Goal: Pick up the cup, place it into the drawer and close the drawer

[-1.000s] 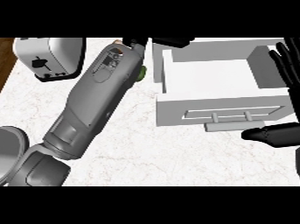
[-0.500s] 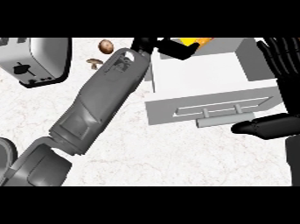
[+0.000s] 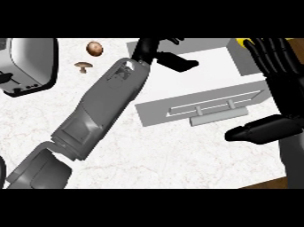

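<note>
Everything's slid down-left in the view since half a second ago, so the toaster (image 3: pixel 20 64) shows less fully, the two mushrooms (image 3: pixel 94 48) are still in full view, and the left hand (image 3: pixel 159 55) now sits over the drawer (image 3: pixel 200 77) at about 12 o'clock. Its fingers look curled, but I honestly can't tell whether they're round the cup: no cup shows anywhere, so it's either hidden in that hand or out of sight. Right hand (image 3: pixel 282 84) at 3 o'clock is open, fingers straight, thumb sticking out near the drawer's handle (image 3: pixel 216 108).

If the cup is in that hand, I'd get it well inside the drawer walls before letting go, then pull the left arm clear so the drawer front can be pushed shut.

Yellow thing (image 3: pixel 243 42) at 1 o'clock is cut off by the band and partly behind the right hand. Bench (image 3: pixel 180 155) corner at 5 o'clock is covered by the right forearm
</note>
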Robot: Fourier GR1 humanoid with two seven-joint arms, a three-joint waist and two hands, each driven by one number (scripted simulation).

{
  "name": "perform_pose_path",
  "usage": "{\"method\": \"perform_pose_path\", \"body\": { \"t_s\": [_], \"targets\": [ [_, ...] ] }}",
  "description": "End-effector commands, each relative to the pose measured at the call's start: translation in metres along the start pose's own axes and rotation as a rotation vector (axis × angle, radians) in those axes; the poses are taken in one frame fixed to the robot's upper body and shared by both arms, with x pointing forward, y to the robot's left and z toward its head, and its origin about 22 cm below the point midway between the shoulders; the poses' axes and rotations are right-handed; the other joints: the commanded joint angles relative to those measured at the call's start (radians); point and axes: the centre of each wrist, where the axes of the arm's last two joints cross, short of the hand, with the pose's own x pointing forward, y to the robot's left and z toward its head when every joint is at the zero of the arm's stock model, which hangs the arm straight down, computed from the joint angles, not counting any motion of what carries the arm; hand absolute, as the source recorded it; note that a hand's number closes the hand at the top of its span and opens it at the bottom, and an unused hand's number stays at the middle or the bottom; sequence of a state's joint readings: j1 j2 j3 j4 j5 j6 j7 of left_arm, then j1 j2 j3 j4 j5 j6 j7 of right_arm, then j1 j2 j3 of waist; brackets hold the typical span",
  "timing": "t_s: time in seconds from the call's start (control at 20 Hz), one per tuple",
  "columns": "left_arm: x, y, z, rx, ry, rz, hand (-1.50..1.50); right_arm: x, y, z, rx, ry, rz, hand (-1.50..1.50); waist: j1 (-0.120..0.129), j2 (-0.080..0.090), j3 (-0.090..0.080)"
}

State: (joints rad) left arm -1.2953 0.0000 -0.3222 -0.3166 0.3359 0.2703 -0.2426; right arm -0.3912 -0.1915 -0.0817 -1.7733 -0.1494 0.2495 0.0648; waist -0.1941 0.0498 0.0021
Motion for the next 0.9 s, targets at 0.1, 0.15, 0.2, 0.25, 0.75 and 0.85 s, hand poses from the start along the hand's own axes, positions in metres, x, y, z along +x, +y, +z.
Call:
{"method": "perform_pose_path", "body": {
  "t_s": [0.1,0.15,0.2,0.25,0.75,0.85],
  "targets": [
    [-0.007,0.001,0.006,0.036,-0.059,0.180,-1.50,-0.003,0.015,-0.008,0.190,-0.012,-0.117,1.50,-0.017,0.004,-0.001],
    [-0.001,0.000,0.004,0.014,-0.107,0.203,-1.50,0.004,0.024,-0.016,0.265,-0.058,-0.121,1.50,-0.016,0.008,-0.002],
    [0.013,-0.002,0.000,0.004,-0.135,0.231,-1.50,0.000,0.023,-0.018,0.309,-0.043,-0.137,1.50,-0.007,0.005,-0.002],
    [0.017,-0.001,-0.002,0.006,-0.149,0.264,-1.50,0.000,0.026,-0.014,0.374,-0.043,-0.162,1.50,-0.004,0.001,-0.001],
    [0.011,0.001,-0.001,0.162,-0.202,0.328,-1.50,-0.007,0.020,0.008,0.676,0.303,0.191,-1.50,0.072,-0.025,-0.002],
    [-0.006,0.003,0.005,0.167,-0.189,0.321,-1.50,-0.001,0.026,0.018,0.637,0.296,0.321,-1.50,0.110,-0.036,-0.002]
  ]
}}
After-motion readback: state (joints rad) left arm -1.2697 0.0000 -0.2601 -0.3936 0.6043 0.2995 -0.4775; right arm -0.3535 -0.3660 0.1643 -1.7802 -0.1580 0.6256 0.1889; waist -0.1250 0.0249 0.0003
